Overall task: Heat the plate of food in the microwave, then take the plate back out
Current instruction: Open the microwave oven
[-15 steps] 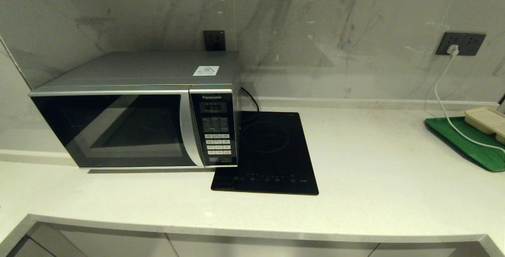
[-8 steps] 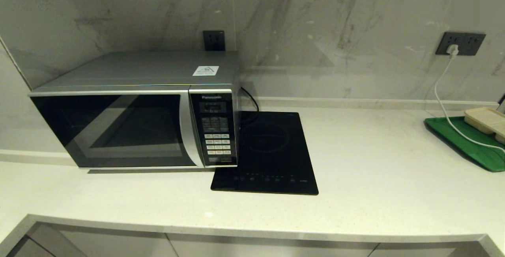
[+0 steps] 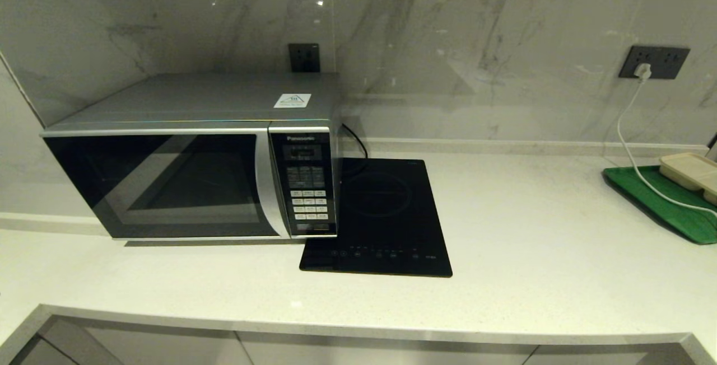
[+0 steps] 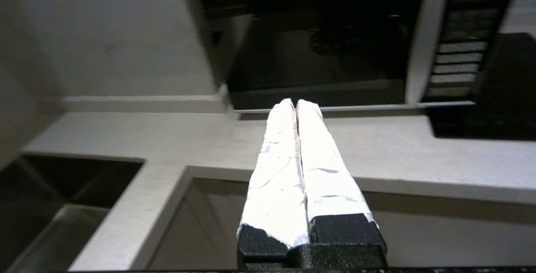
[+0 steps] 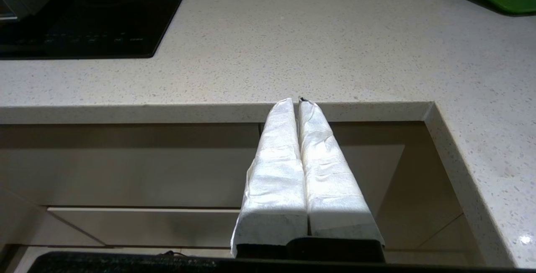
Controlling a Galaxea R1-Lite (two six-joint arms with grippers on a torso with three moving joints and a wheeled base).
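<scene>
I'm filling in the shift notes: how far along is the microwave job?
Nothing looks done yet. The microwave has its door shut, and no plate of food shows in any view. In hand: the left gripper, shut and empty, points at the microwave door. The right gripper hangs shut above counter height, near the front edge. Opening, loading, heating and taking out all remain.

Dim, even light; glare spots on wall (image 3: 319, 2); left wrist view motion-blurred; soft shadow under microwave (image 3: 196, 158).
</scene>
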